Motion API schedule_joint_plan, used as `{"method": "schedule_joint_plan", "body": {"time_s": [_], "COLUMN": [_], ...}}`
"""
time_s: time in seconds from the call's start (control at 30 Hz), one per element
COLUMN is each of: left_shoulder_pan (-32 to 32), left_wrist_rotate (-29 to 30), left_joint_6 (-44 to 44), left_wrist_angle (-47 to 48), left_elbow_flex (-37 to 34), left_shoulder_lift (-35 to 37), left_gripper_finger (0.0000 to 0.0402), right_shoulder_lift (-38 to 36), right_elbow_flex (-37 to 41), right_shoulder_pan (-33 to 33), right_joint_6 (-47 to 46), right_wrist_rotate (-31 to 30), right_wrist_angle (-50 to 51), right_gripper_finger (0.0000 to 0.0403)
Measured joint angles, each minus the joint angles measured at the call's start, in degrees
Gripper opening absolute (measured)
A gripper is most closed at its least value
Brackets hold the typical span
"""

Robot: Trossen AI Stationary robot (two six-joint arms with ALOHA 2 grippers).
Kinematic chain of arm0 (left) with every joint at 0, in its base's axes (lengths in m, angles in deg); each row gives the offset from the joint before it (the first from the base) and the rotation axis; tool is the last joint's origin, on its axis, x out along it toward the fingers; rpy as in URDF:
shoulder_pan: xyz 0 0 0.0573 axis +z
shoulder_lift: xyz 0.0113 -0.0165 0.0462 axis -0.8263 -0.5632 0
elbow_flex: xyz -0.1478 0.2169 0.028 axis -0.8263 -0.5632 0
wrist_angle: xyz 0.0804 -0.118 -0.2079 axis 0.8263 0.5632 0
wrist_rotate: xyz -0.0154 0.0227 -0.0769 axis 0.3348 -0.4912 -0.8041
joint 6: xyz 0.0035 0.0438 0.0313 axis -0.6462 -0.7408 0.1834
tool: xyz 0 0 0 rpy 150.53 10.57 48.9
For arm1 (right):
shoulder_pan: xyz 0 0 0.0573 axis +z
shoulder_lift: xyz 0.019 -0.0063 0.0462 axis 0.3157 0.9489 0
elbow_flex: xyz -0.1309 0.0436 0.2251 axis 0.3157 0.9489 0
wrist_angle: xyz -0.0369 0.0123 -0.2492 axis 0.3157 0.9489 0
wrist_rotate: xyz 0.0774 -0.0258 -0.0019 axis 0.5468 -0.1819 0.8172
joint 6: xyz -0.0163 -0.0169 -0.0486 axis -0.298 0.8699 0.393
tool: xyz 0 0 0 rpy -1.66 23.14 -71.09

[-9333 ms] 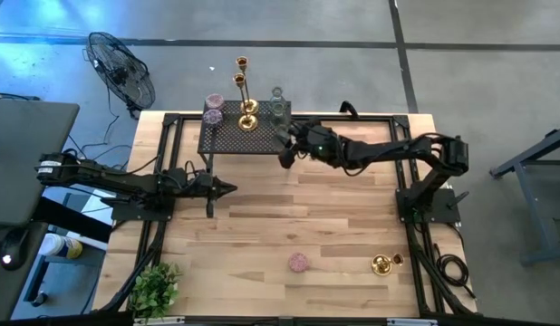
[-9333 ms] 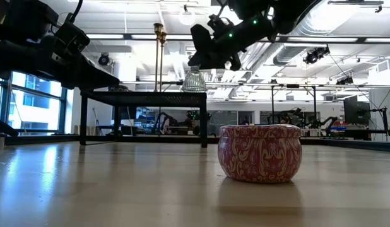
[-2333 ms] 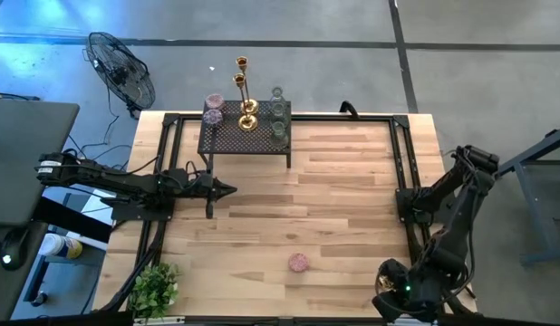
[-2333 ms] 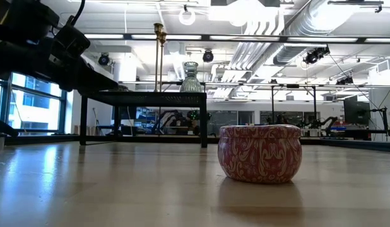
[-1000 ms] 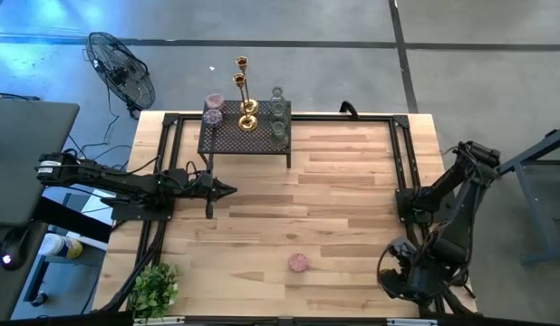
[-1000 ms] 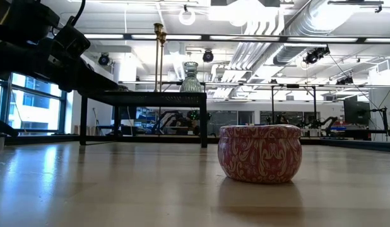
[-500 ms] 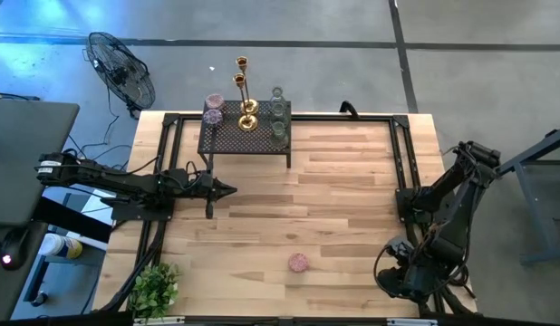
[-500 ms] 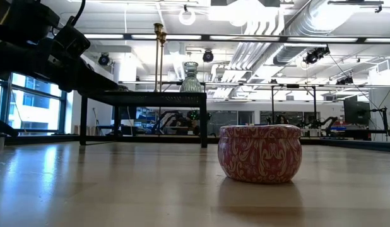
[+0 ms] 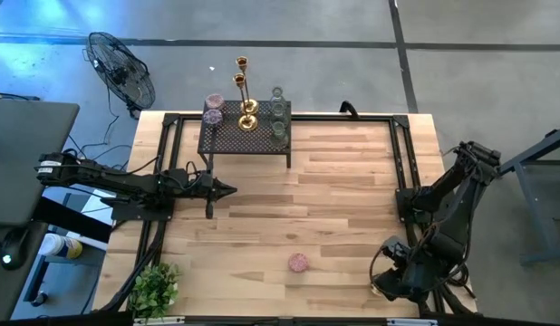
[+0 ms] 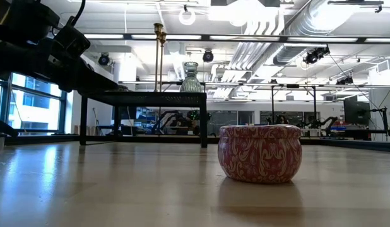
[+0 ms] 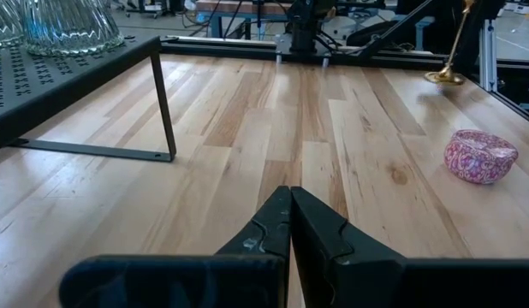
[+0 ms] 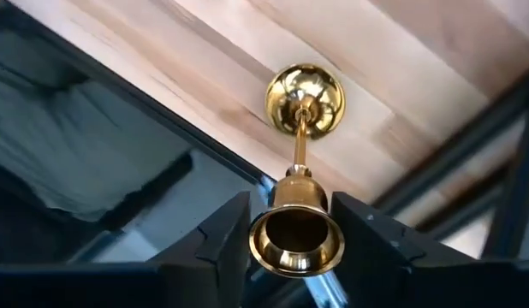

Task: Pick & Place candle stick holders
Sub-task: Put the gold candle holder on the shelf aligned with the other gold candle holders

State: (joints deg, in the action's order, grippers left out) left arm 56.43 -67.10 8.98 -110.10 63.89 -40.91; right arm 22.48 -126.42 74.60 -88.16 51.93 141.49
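Gold metal shows between our right gripper (image 12: 294, 227) fingers: they are still part open around the cup of a tall candlestick (image 12: 300, 154) at the table's near right corner, its base over the wood, probably for carrying to the black rack (image 9: 246, 134). Our left gripper (image 11: 290, 224) waits closed at the left.

On the surface (image 9: 334, 208), the black rack (image 9: 246, 136) at 12 o'clock carries several holders; a pink holder (image 9: 298, 263) sits at 6 o'clock.
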Motion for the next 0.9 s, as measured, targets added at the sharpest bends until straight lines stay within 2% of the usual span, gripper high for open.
{"method": "schedule_joint_plan", "body": {"time_s": [0.1,0.27,0.37,0.5,0.73,0.9], "left_shoulder_pan": [0.0,0.0,0.0,0.0,0.0,0.0], "left_wrist_rotate": [0.0,0.0,0.0,0.0,0.0,0.0], "left_joint_6": [0.0,0.0,0.0,0.0,0.0,0.0], "left_wrist_angle": [0.0,0.0,0.0,0.0,0.0,0.0], "left_elbow_flex": [0.0,0.0,0.0,0.0,0.0,0.0], "left_shoulder_lift": [0.0,0.0,0.0,0.0,0.0,0.0], "left_gripper_finger": [0.0003,0.0003,0.0003,0.0003,0.0003,0.0003], "right_shoulder_lift": [0.0,0.0,0.0,2.3,14.9,27.3], "right_elbow_flex": [-3.0,-8.3,-11.2,-15.2,-25.4,-37.6], "right_shoulder_pan": [-2.9,-11.0,-17.8,-28.4,-44.3,-51.3], "right_joint_6": [4.3,18.1,28.5,47.0,76.7,92.2], "right_wrist_rotate": [-1.9,-4.6,-5.9,-4.9,0.5,-0.9], "right_wrist_angle": [1.3,1.4,1.2,0.2,1.2,7.5], "right_gripper_finger": [0.0153,0.013,0.013,0.0145,0.0135,0.0143]}}
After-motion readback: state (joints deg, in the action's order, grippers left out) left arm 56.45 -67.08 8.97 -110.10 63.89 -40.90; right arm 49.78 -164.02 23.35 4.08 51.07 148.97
